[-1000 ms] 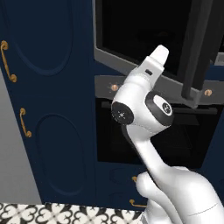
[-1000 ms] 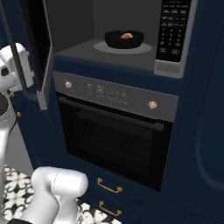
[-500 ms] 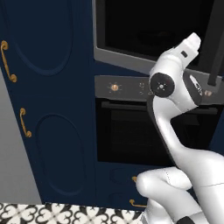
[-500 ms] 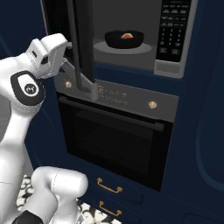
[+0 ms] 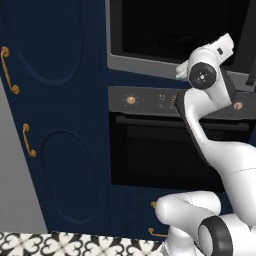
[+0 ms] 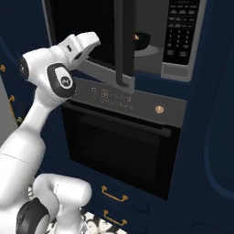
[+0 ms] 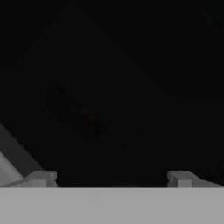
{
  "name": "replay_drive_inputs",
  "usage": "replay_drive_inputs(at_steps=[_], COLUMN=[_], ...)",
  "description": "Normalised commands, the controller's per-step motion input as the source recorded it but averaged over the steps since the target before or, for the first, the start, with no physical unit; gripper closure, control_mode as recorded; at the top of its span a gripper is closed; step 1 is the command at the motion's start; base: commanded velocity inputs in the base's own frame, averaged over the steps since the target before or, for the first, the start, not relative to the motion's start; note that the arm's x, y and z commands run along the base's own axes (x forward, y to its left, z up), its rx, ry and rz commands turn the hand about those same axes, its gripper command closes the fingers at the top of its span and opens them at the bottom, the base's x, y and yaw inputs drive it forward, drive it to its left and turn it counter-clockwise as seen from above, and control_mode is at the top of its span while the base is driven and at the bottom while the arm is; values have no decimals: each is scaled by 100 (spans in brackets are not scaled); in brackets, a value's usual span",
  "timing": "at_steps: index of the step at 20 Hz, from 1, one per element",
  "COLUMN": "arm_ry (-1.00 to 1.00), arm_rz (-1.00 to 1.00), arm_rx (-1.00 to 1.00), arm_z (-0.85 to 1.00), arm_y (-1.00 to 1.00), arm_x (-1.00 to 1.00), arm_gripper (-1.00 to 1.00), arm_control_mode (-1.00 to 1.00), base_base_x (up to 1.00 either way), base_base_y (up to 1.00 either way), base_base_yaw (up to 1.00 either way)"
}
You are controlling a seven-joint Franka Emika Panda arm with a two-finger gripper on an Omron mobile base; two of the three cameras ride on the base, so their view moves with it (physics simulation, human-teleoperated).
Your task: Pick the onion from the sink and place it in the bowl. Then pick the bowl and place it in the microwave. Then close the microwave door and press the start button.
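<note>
The microwave [image 6: 151, 50] holds the black bowl [image 6: 143, 42] on its floor, with the pale orange onion [image 6: 135, 36] inside it. The microwave door [image 6: 122, 43] stands about half shut, and its edge hides part of the bowl. My gripper [image 6: 93, 42] is against the outer face of the door's dark glass [image 5: 170, 30], left of its edge. In the hand view my gripper [image 7: 111, 178] is open, its fingertips [image 7: 43, 177] wide apart with nothing between them, facing the dark glass. The keypad [image 6: 180, 27] is on the microwave's right. The sink is out of view.
Below the microwave is the oven [image 6: 119, 141] with gold knobs [image 6: 159, 109] and a bar handle. Navy cabinet doors [image 5: 55, 125] with gold handles stand to the left. Drawers with gold pulls [image 6: 114, 194] lie under the oven. Patterned floor tiles [image 5: 50, 245] show at the bottom.
The arm has swung right with the hand against the door. The microwave door has turned from wide open to about half shut and now covers part of the bowl.
</note>
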Motion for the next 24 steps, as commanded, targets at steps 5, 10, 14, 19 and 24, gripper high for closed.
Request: replay_drive_inputs(at_steps=[5,10,14,19,24], arm_ry=[0,0,0,0,0], arm_rz=[6,4,3,3,5], arm_rx=[15,12,12,8,5], arm_z=[0,0,0,0,-7], arm_y=[-31,-27,-25,-25,-29], arm_x=[62,69,64,66,75], arm_gripper=[-100,-100,-100,-100,-100], arm_control_mode=[-100,-100,-100,-100,-100], base_base_x=[0,0,0,0,0], base_base_y=[0,0,0,0,0], base_base_yaw=[0,0,0,0,0])
